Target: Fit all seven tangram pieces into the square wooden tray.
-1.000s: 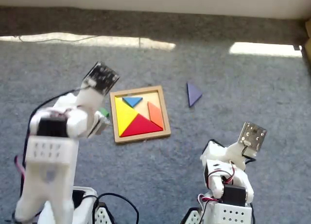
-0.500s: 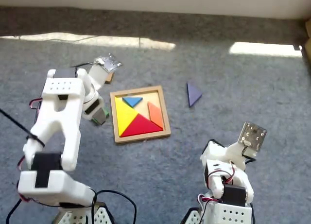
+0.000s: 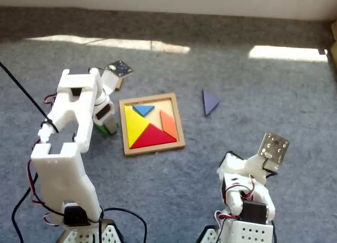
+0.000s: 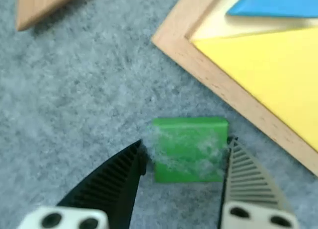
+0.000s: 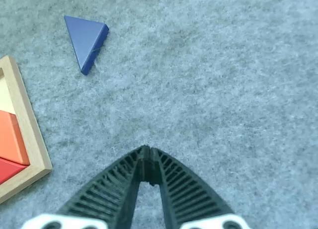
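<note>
Left of centre in the high view, the left gripper (image 4: 186,157) stands with jaws spread around the small green square wooden piece (image 4: 189,148). The piece lies on the grey carpet (image 3: 253,85) just beside the square wooden tray (image 4: 218,85). I would close squarely on its flat sides, lift clear of the rim, then lower it flat into the tray's bare part. Right of the tray lies a dark blue triangular piece (image 3: 210,101). At lower right, the right gripper (image 5: 148,172) hangs with jaws pressed together. No writing is legible.
</note>
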`<state>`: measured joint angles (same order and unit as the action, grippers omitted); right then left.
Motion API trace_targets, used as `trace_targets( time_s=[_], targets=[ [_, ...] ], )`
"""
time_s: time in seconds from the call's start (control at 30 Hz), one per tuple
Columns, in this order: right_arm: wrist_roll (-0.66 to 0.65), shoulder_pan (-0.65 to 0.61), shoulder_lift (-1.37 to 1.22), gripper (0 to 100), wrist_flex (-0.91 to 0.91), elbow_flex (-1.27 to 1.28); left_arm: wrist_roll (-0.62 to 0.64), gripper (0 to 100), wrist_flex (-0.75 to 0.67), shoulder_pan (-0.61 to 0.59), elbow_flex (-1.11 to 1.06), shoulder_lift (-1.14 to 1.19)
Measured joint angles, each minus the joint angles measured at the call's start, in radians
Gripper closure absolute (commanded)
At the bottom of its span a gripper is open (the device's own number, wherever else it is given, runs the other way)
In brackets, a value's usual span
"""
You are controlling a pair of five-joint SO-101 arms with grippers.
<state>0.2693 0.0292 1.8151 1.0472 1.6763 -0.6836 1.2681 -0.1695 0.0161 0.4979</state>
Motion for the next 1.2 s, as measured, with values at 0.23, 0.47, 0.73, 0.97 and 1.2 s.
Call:
trace_targets(
  time_s=[0.23, 0.47, 0.73, 0.97, 1.2],
  targets=[
    [0.000, 0.000, 0.000, 99.5, 0.000, 0.000, -0.002, 99, 0.043, -0.003, 0.091, 0.084],
    [0.000, 0.000, 0.000, 99.5, 0.000, 0.000, -0.002, 100, 0.157, -0.003, 0.127, 0.066],
    [0.000, 0.000, 0.000, 99.5, 0.000, 0.000, 0.117, 99, 0.298, 0.064, 0.127, -0.190],
    [0.000, 0.000, 0.000, 99.5, 0.000, 0.000, 0.328, 99, 0.318, 0.269, 0.127, -0.273],
    [0.000, 0.000, 0.000, 99.5, 0.000, 0.000, 0.463, 99, 0.170, 0.414, 0.072, -0.275]
  ],
)
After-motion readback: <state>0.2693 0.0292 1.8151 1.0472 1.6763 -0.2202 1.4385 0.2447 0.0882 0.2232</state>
